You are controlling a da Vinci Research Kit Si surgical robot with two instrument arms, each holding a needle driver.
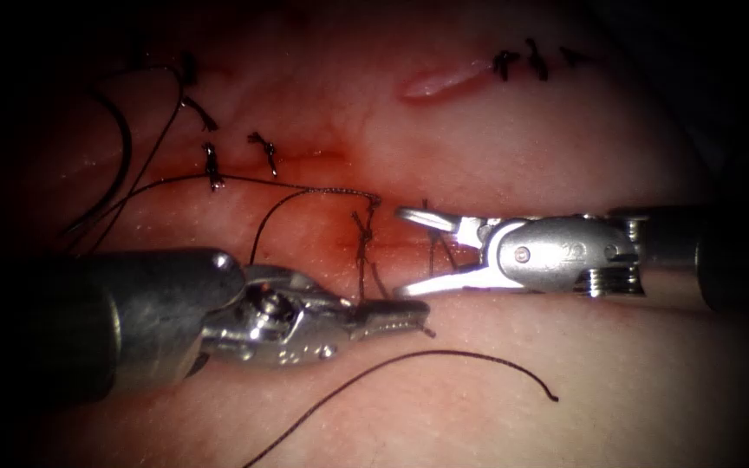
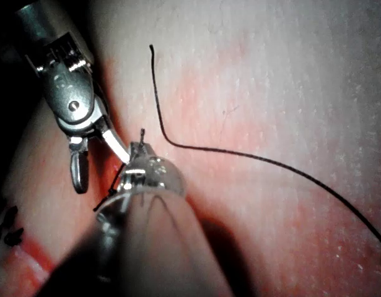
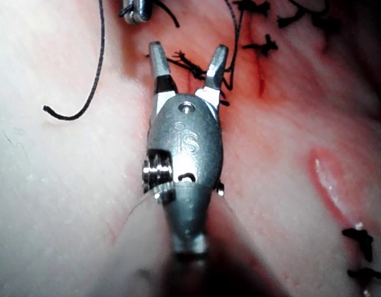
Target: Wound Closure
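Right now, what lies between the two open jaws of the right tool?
In the endoscope view, the right tool has its jaws spread around dark thread rising from the tissue; the right wrist view shows this too.

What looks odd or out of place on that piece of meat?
A loose thread lies free on the tissue below both tools. Red fluid stains the cut. The left end effector is shut on thread from the knot; the right end effector gapes open, holding nothing.
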